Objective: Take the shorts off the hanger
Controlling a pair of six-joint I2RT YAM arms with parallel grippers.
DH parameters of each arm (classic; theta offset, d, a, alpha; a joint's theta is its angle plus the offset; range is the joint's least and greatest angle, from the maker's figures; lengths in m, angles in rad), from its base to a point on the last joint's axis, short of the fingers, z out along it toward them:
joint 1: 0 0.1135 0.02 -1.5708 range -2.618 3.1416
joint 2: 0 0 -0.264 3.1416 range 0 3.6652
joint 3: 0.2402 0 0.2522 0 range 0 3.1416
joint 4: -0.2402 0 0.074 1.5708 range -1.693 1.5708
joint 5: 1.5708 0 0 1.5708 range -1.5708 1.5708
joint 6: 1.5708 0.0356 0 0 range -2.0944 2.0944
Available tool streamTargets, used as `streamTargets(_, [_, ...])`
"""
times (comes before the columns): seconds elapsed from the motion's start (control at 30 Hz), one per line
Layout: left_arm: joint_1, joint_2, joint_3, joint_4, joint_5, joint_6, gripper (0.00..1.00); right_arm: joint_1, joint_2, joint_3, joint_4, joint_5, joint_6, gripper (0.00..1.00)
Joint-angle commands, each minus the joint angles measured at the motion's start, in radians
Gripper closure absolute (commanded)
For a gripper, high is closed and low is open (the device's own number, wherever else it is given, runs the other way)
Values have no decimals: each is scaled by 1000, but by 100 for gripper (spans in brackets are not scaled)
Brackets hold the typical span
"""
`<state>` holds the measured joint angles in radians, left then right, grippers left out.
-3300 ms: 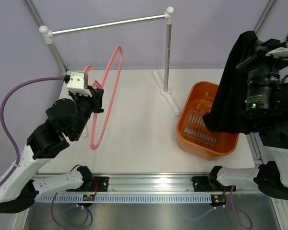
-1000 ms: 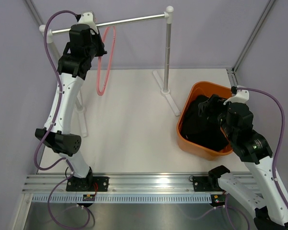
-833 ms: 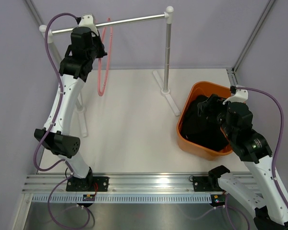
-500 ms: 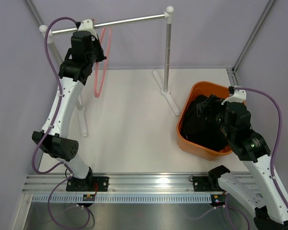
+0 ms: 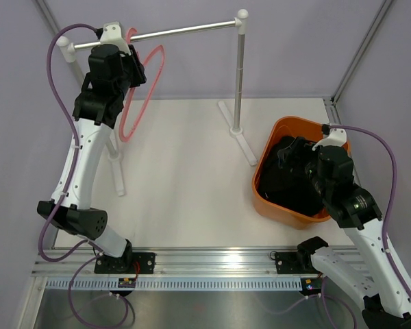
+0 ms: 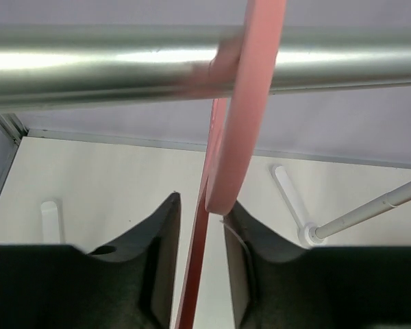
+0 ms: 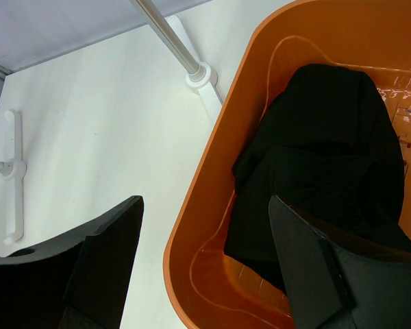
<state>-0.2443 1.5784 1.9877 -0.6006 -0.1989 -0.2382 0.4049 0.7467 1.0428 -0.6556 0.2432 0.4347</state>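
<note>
Swung outward, thin pink plastic hanger (image 6: 253, 103) hooks grey metal rail (image 6: 89, 68) between parted left jaws; black fabric shorts (image 7: 322, 151) lie under spread right jaws.

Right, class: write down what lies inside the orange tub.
The black shorts lie crumpled inside the orange tub, covering most of its floor; anything beneath them is hidden.

Bright, even light fills every view, glare streaks the metal rail (image 6: 109, 72), and the near pink hanger (image 6: 253, 89) blurs.
</note>
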Motion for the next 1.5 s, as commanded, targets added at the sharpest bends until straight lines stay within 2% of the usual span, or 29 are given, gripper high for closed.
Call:
streamTargets(0.0, [5,-58,-6,45,-14,-10,60,-3,-3,0,37,-10,6,18])
streamTargets(0.17, [5,-103,-26,39,-25,-3,31,-5,-7,-3,47,-15,6,17])
streamTargets(0.3, [4,-155,-50,27,-17,2,18,-5,-15,-10,56,-27,7,16])
streamTargets(0.4, [-15,-185,-59,7,-7,0,16,-5,-21,-6,56,-24,3,15])
streamTargets(0.5, [-107,-238,-87,-19,-49,37,14,-5,-32,-1,57,-16,-7,12])
streamTargets(0.6, [-303,-299,-142,-51,-167,99,14,-5,-43,-1,65,-18,-7,10])
streamTargets(0.63, [-335,-317,-165,-56,-187,103,14,-5,-41,-1,74,-27,-5,10])
streamTargets(0.8, [-492,-480,-372,-41,-166,88,13,-5,-37,-7,103,-81,1,8])
streamTargets(0.9, [-555,-524,-466,-45,-134,76,13,-5,-30,-13,109,-85,1,6])
streamTargets(1.13, [-639,-610,-634,-48,-60,50,12,-5,-64,-52,174,-104,10,1])
streamTargets(1.47, [-642,-701,-751,-25,-11,34,12,-3,-84,-72,217,-74,19,1])
